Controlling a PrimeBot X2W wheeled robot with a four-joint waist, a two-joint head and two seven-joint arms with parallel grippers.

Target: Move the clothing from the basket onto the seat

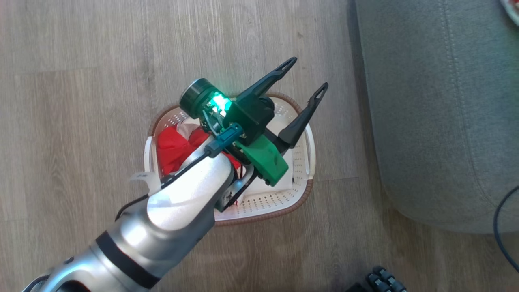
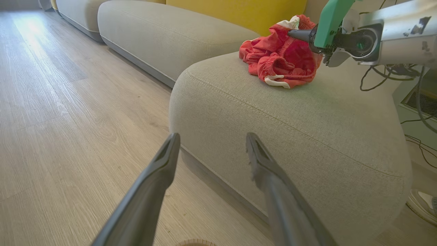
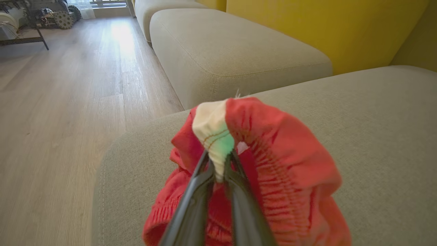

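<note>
Red clothing (image 3: 273, 164) sits bunched on seat (image 3: 341, 119), white band (image 3: 210, 126) pinched in right tool (image 3: 220, 160), prob. for drop-off; left tool (image 1: 308, 73) wide above basket (image 1: 302, 162), ready for rest.

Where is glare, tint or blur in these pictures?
Head view: glare on silver forearm. Left wrist view: dark fingers of the left claw blurred. Right wrist view: green tint on the white band of the red fabric garment; sun glare on wooden floor.
</note>
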